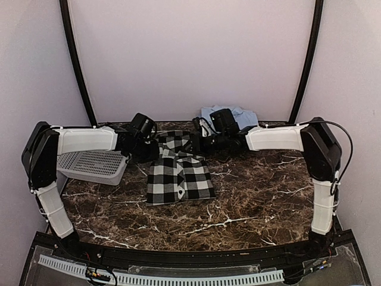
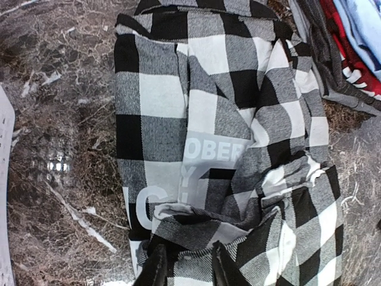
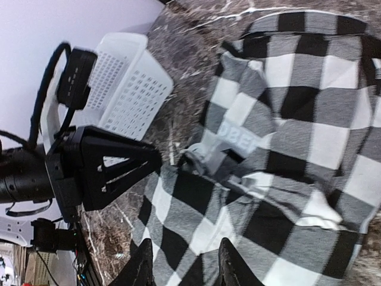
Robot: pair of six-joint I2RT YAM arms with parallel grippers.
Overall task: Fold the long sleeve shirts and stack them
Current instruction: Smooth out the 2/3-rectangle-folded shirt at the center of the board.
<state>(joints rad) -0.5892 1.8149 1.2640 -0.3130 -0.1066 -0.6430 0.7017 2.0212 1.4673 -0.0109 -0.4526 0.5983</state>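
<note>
— Black-and-white buffalo-check shirt (image 1: 178, 173): where is it found, and in what shape?
— It is laid in the middle of the marble bench (image 1: 256, 196), partly folded. Its far end is rumpled, and white block lettering (image 2: 211, 149) is shown on a turned-in panel.
— And the pincers?
— Both are set at that far end. The left pincer (image 2: 187, 271) is seen over a bunched fold, fingers a little apart with check cloth between them. Whether that cloth is pinched or loose cannot be told. The same is to be said of the right pincer (image 3: 184, 265).
— How is this fold best done?
— By judgement, the bunched cloth should be drawn flat across the body before anything more is folded. Both edges should be taken level and lowered together, so that no ridge is trapped.
— What is found around it?
— The light blue shirt (image 1: 244, 113) and the red shirt (image 2: 339, 36) are stacked near the far corner and should not be dragged. The grey perforated basket (image 1: 89, 164) is set to the left, apart.
</note>
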